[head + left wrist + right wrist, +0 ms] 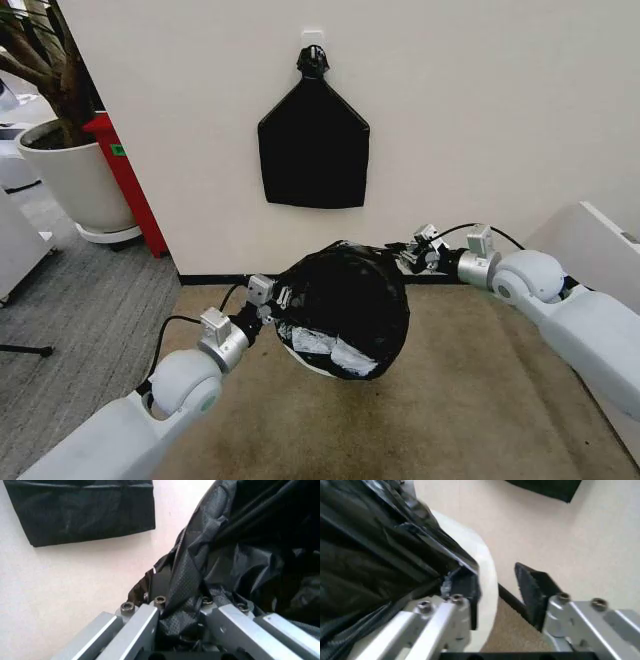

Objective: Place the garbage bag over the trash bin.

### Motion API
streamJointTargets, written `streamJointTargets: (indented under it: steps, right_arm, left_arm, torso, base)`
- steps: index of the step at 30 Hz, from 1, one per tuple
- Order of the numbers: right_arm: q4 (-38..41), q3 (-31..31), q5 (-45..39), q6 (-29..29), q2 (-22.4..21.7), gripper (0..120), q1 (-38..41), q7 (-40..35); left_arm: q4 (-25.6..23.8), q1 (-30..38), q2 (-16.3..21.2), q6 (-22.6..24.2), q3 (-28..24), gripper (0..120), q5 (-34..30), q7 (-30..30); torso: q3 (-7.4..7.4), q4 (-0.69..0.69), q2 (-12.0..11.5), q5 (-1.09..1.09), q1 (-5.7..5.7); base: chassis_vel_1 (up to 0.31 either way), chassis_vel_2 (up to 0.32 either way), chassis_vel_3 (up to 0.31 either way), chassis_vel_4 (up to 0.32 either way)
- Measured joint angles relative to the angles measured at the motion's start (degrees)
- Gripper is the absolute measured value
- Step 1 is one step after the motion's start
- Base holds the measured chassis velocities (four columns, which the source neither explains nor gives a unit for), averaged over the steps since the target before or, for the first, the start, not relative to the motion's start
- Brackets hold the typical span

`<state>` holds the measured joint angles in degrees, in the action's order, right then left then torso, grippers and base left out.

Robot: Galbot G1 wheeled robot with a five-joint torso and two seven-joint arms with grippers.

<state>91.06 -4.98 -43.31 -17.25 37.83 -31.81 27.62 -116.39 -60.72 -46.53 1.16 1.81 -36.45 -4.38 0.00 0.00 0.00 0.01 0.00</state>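
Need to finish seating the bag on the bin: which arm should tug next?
Left, probably. The left tool is shut on the garbage bag, film bunched between its pads. The right tool stands open astride the trash bin rim, gripping nothing.

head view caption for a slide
The left end effector holds the garbage bag over the trash bin.

The garbage bag (345, 300), thin, glossy, crinkled black plastic, is draping over the trash bin (320, 362), covering nearly all of it as a rumpled dome on the brown carpet near the wall. Only a sliver of the cream-white bin is showing below the bag's lower edge in the head view. In the right wrist view the bin's rolled rim (482, 566) is lying bare beside the bag's edge (380, 555). In the left wrist view, bag folds (240, 555) are bunching between the left hand's fingers.
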Motion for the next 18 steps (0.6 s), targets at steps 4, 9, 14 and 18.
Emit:
streamJointTargets:
  steps: [4, 9, 14, 18]
  right_arm:
    - [-1.3, 0.7, -4.4, 0.5, -0.2, 45, -0.2, 1.4]
    - [0.5, 1.9, -10.6, -1.5, -1.1, 60, -0.7, 1.0]
    - [3.5, 3.0, -20.0, -5.6, -2.7, 79, -1.6, -1.4]
    - [5.5, 3.4, -26.5, -7.4, -3.8, 93, -2.5, -4.5]
  left_arm:
    - [-0.1, -0.9, 0.0, -0.4, 0.9, 1, -0.7, 0.4]
    - [0.0, -1.2, 0.0, -0.4, 0.9, 1, -0.9, 0.5]
    - [0.6, -1.1, -0.2, -0.2, 0.9, 1, -1.1, 0.6]
    - [1.2, -0.6, -0.6, 0.0, 0.6, 1, -1.4, 0.6]
  torso:
    - [0.0, 0.01, 0.0, -0.01, 0.0]
    - [0.0, 0.0, 0.0, -0.01, 0.0]
    - [0.0, 0.01, 0.0, -0.02, 0.0]
    - [0.0, 0.0, 0.0, -0.01, -0.01]
  base:
    - [0.0, 0.0, 0.0, 0.0]
    - [0.0, 0.0, 0.0, 0.0]
    - [0.0, 0.0, 0.0, 0.0]
    - [0.0, 0.0, 0.0, 0.0]
